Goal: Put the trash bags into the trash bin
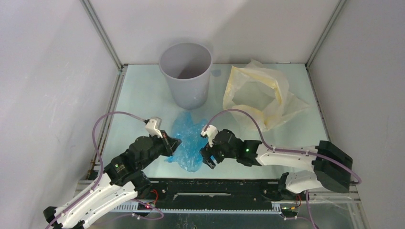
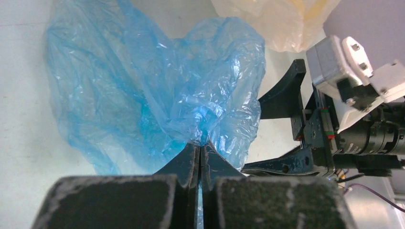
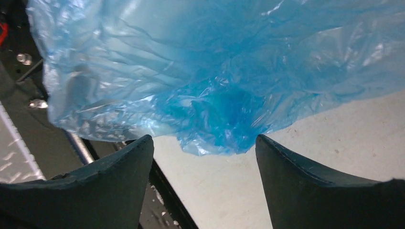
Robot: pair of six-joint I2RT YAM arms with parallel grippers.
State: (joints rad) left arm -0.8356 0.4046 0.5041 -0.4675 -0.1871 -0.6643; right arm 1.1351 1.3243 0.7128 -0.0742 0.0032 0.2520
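The blue trash bag (image 1: 188, 138) hangs crumpled over the table between my two grippers, just in front of the grey-lavender trash bin (image 1: 185, 74), which stands upright at the back centre. My left gripper (image 1: 175, 144) is shut on a pinched fold of the blue bag (image 2: 157, 90) at its left edge; the wrist view shows the plastic clamped between the fingertips (image 2: 193, 153). My right gripper (image 1: 208, 158) is open at the bag's right near edge. In its wrist view the blue bag (image 3: 215, 81) hangs just beyond the spread fingers (image 3: 125, 167), not between them.
A larger pale yellow translucent bag (image 1: 260, 93) lies at the back right, next to the bin. It shows at the top of the left wrist view (image 2: 282, 19). The table's front edge and black rail (image 1: 215, 183) run just on the near side of the grippers. Enclosure walls stand on three sides.
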